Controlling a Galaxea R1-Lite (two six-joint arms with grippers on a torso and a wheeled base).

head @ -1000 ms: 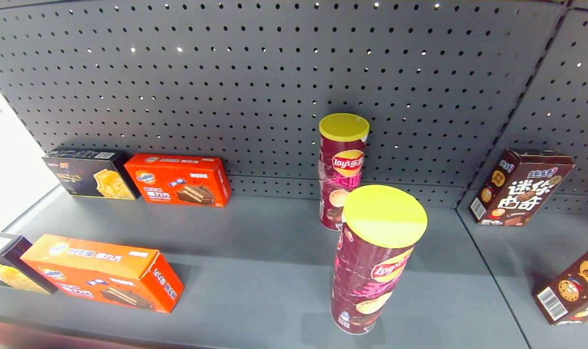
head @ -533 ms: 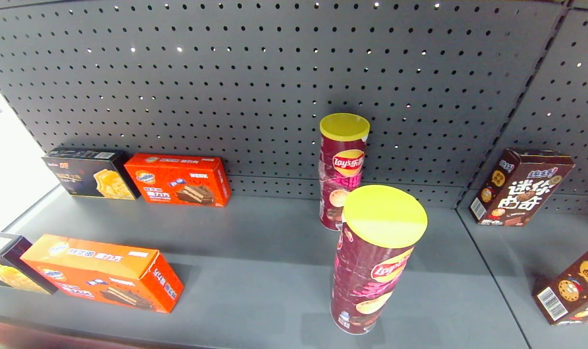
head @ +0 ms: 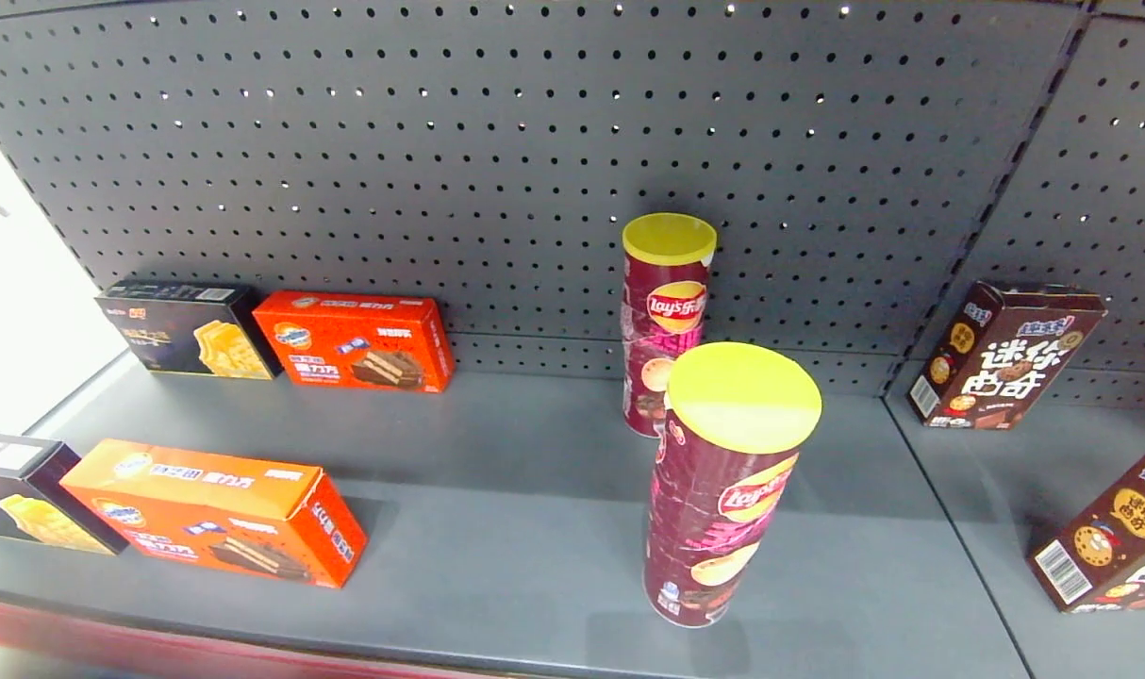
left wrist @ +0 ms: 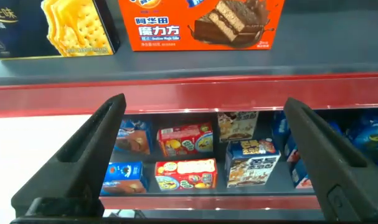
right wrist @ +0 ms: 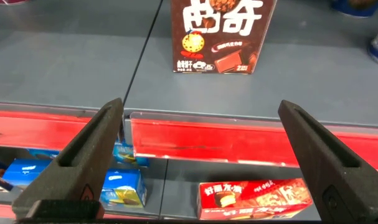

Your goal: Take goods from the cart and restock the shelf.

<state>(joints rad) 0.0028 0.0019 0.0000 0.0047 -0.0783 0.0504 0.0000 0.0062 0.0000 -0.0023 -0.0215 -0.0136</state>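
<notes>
The grey shelf (head: 516, 471) carries two maroon chip cans with yellow lids, one at the front (head: 723, 490) and one by the pegboard (head: 667, 311). Orange wafer boxes (head: 214, 514) (head: 356, 341) and black cracker boxes (head: 186, 330) (head: 25, 495) lie at the left. Brown cookie boxes (head: 1006, 358) (head: 1110, 538) stand at the right. My left gripper (left wrist: 204, 102) is open and empty before the shelf's red front edge (left wrist: 189, 93), below an orange wafer box (left wrist: 201, 25). My right gripper (right wrist: 201, 104) is open and empty, facing a brown cookie box (right wrist: 223, 34).
A perforated grey back panel (head: 535, 141) closes the shelf behind. A lower shelf holds several small snack boxes (left wrist: 189, 158) (right wrist: 257, 199). Bare shelf floor lies between the wafer boxes and the cans.
The whole head picture has shifted slightly, so the camera has moved. The goods on the shelf stand as before.
</notes>
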